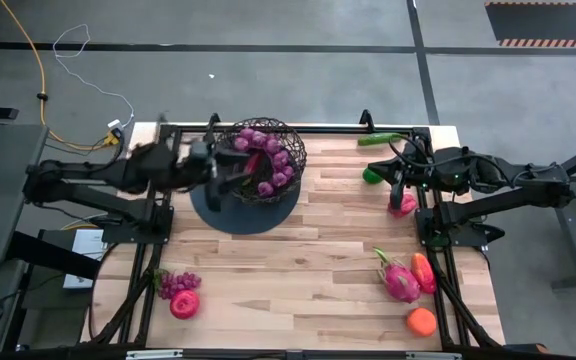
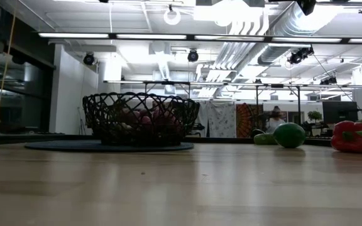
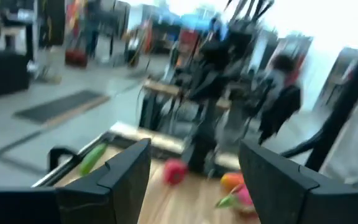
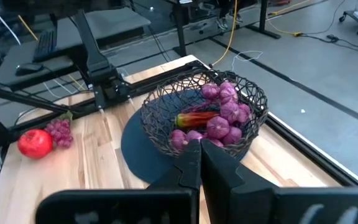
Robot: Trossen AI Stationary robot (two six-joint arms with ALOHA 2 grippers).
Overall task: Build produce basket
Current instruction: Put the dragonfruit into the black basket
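At far left, round black wire-mesh basket on flat dark disc — knobbly purple onions, glossy red chili inside; left gripper above, fingers parted, empty; right gripper fingers closed, empty.

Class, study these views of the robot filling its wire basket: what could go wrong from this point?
1. The left gripper, open and empty, is well above the basket; it might snag the wire and drag the basket off the dark disc.
2. The onions are heaped high, so produce added later may roll off.
3. The pink dragon fruit lies near the table edge, so a nudge could drop it.
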